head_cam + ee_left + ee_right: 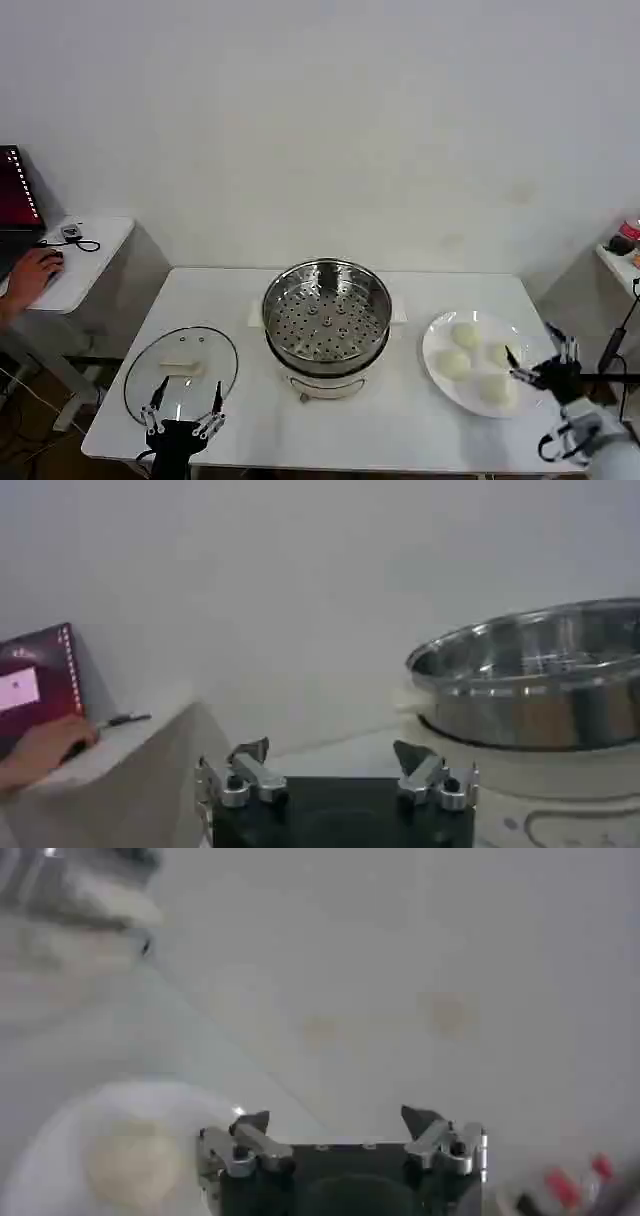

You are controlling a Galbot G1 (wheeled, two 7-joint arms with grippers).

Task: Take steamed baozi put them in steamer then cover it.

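Four steamed baozi (476, 360) sit on a white plate (432, 345) on the right side of the white desk (400, 430). They look soft and light, so a hard squeeze would likely squash them; a gentle pinch on the two round sides of one bun, a bit below its top, should hold it. Their skin looks smooth and may be a little sticky, so each bun may cling to the jaws when let go. The right gripper (540, 362) hangs just beside the plate's outer edge with its jaws spread wide and nothing in them. From the right wrist view a bun (130, 1163) shows as a pale blur near that gripper (340, 1138). The shiny steamer (326, 318) stands in the middle of the desk with its tray of holes bare, so no bun is in yet. The glass cover (181, 370) lies flat on the desk to the left of the steamer. It looks hard, smooth and heavier than a bun, and it could break, so its whitish handle (180, 368) in the middle is the best place to hold. The left gripper (186, 415) hangs over the near edge of the cover, jaws wide and empty.
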